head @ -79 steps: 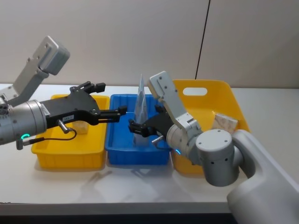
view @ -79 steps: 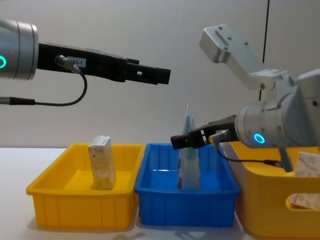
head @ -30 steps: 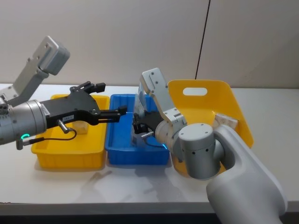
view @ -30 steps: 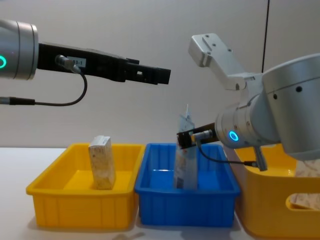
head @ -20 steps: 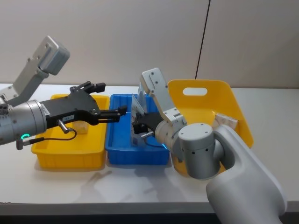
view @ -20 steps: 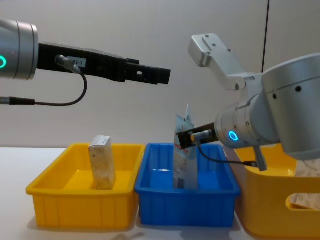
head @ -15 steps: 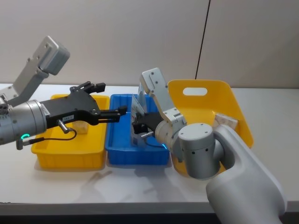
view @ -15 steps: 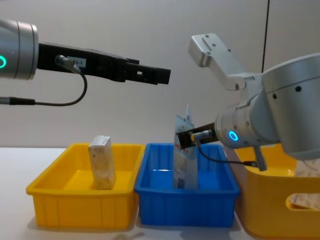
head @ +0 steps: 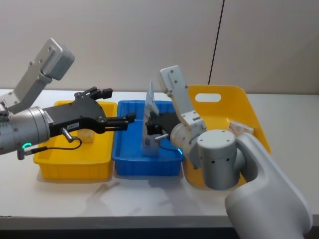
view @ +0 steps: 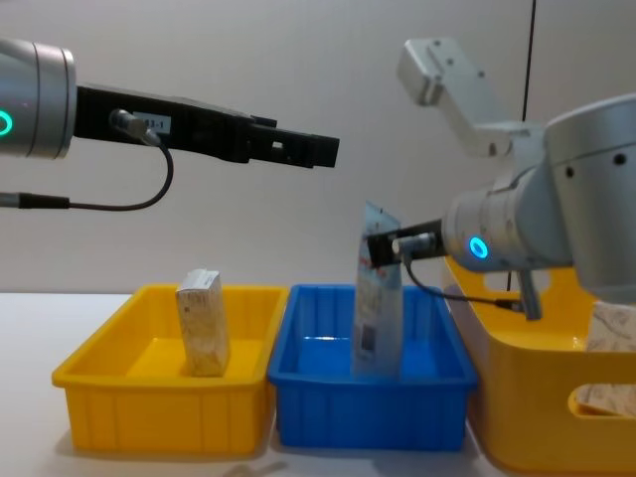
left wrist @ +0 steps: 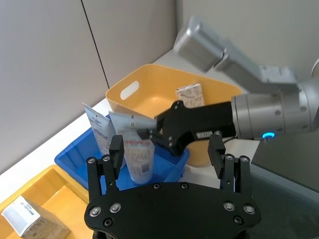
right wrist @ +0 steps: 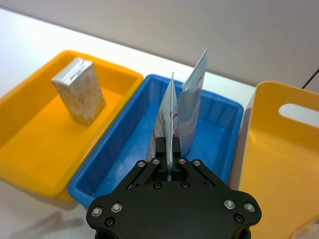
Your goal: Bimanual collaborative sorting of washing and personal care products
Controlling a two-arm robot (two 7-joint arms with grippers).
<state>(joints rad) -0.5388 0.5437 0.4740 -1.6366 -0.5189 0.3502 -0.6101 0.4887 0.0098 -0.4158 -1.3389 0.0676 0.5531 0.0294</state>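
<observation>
The right gripper (right wrist: 170,167) is closed on the upper edge of a pale blue pouch (view: 378,298), which stands with its base in the blue bin (head: 130,164) just beside a second pouch (right wrist: 191,107). The left gripper (head: 130,119) hovers with its fingers apart above the yellow bin (head: 70,159) on the left, where the beige block pack (view: 202,323) stands. To do this step well, I think the right gripper should keep hold of the pouch, lift it out of the blue bin, and open only when it is in the large yellow basket on the right.
</observation>
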